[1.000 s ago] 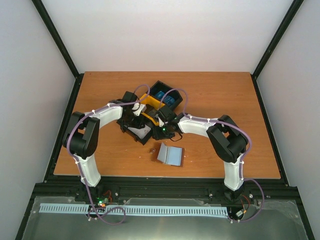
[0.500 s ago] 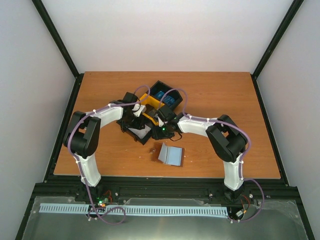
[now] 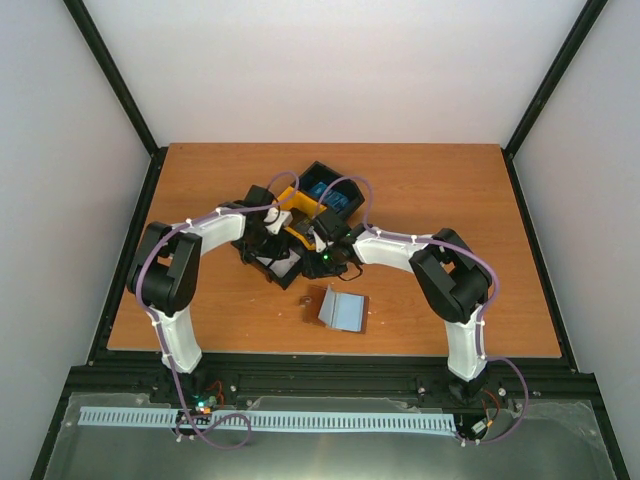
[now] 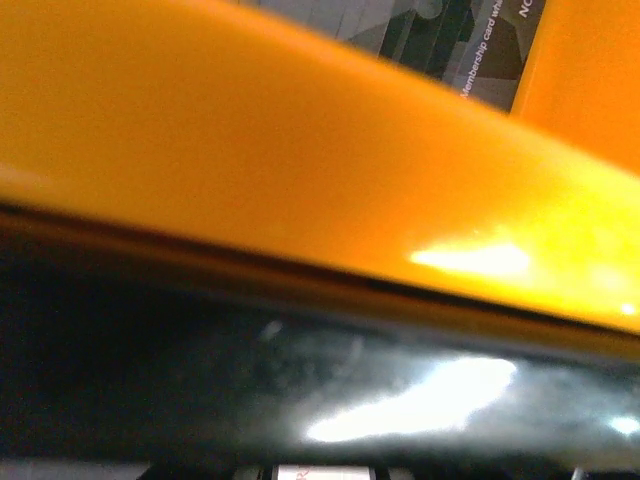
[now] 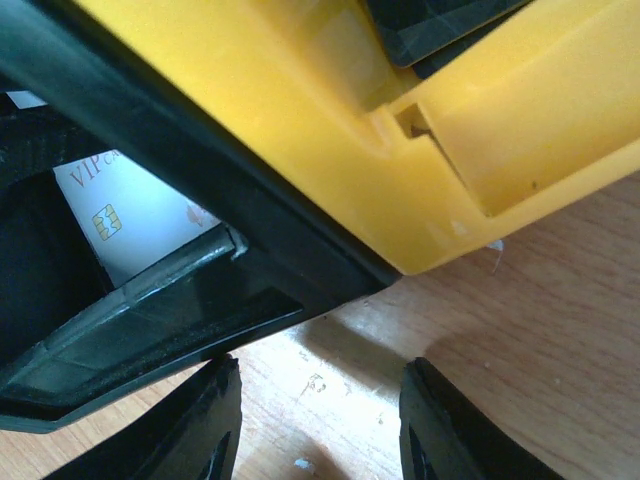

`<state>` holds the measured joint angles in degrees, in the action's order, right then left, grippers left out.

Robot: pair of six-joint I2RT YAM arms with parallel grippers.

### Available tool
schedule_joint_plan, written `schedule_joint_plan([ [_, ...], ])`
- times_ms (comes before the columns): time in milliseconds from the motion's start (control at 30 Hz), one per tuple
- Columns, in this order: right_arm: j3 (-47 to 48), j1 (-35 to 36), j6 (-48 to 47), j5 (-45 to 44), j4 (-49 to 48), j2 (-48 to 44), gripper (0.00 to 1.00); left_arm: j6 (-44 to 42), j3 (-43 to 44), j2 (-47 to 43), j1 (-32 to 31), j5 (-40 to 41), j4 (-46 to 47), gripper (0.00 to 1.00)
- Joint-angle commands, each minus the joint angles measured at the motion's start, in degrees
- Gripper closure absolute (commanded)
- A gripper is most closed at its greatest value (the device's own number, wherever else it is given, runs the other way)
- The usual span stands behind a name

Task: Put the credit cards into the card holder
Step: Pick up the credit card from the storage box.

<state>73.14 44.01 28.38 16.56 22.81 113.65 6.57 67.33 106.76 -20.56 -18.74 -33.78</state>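
The card holder (image 3: 337, 309) lies open on the table in front of the arms, pale blue-grey pockets up. The credit cards sit in the black-and-yellow tray (image 3: 291, 194): blue ones (image 3: 324, 190) in the far compartment, a whitish one (image 3: 284, 263) in the near one. My left gripper (image 3: 268, 240) is down inside the tray; its wrist view shows only blurred yellow and black walls and a dark card (image 4: 470, 40), no fingers. My right gripper (image 5: 320, 425) is open and empty, just above the table beside the tray's near corner. A white VIP card (image 5: 130, 215) lies left of it.
The tray (image 5: 300, 110) stands tilted or raised over the wood close to my right fingers (image 5: 215, 425). Both wrists crowd together over the tray in the top view, the right gripper (image 3: 315, 246) next to the left. Black frame rails border the table.
Almost nothing. Both grippers stay at the tray; the right arm has edged slightly left. The card holder has not moved.
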Motion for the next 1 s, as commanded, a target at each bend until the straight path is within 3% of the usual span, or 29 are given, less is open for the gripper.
schedule_joint_plan([
  [0,1.35,0.46,0.8,0.19,-1.16,2.16,0.56,1.42,0.94,-0.12,-0.54,-5.52,-3.25,0.75],
  [300,1.43,0.46,1.06,0.47,-1.19,2.57,0.56,1.96,0.87,-3.22,-0.53,-5.53,-5.18,0.86],
  [967,0.76,0.44,1.72,1.19,-1.87,2.72,0.56,3.6,-2.66,-5.53,-0.54,-9.34,-6.72,0.87],
])
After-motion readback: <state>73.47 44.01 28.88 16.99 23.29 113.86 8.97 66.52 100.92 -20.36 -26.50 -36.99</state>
